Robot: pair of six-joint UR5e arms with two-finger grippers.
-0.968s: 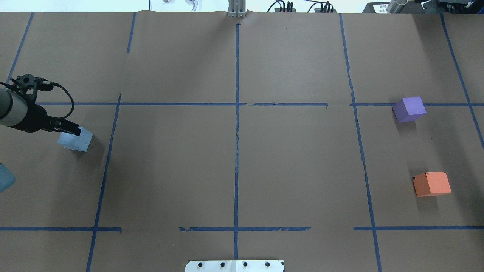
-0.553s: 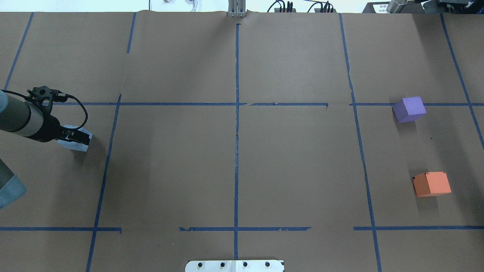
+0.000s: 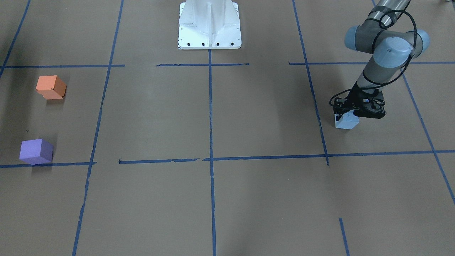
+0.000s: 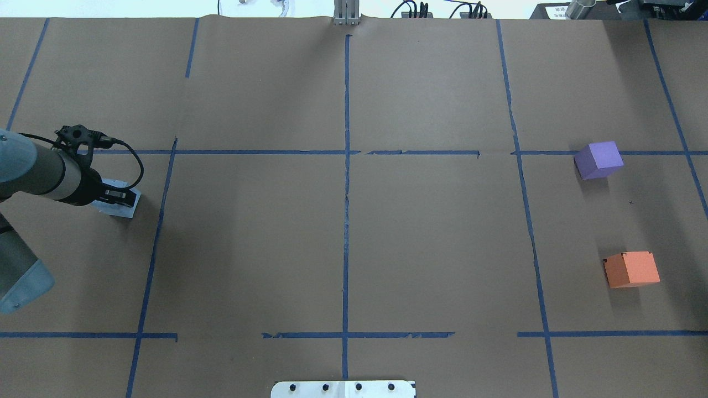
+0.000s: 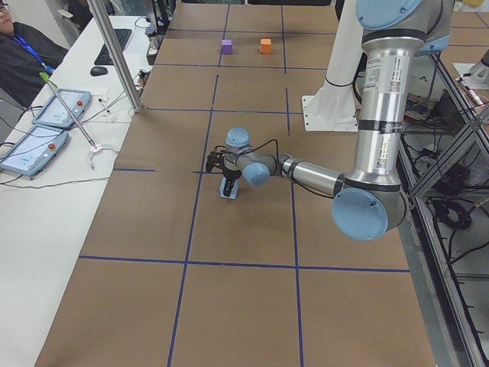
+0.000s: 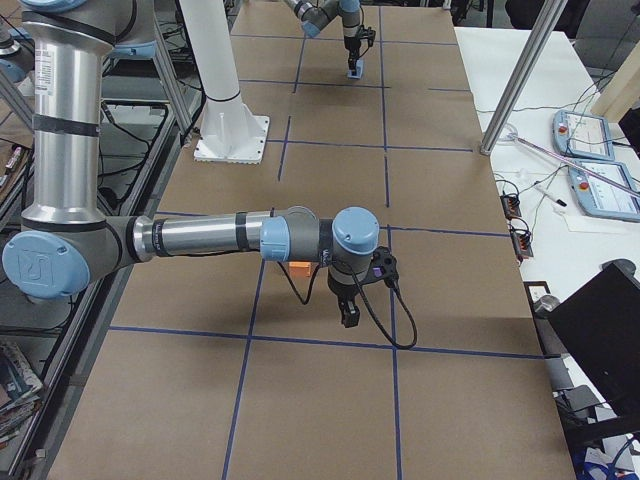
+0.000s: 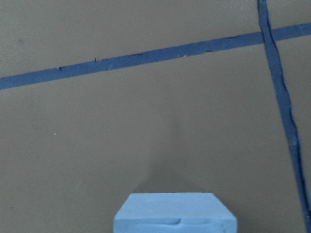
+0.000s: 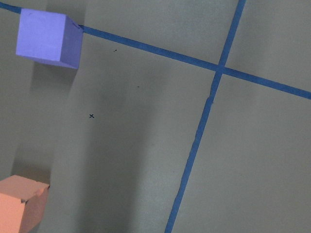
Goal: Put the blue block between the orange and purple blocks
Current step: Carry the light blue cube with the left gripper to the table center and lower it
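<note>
The blue block [image 4: 126, 209] sits at the table's far 9 o'clock side in the overhead view, just at 9 o'clock of a blue tape line [image 4: 154, 243] and well apart from the other two blocks. The left gripper [image 4: 121, 196] is down over it and covers most of its top face. Whether its fingers are clamped on the block or apart I cannot tell (the left wrist view shows only the block's near edge against the paper). Across the table at 3 o'clock lies the purple block [image 4: 598, 159], touching a tape line, with the orange block [image 4: 631, 269] at its 5 o'clock and bare paper between them. The right gripper [image 6: 349, 315] shows only in the right side view, pointing down near the orange block, and whether it is parted or closed cannot be told.
</note>
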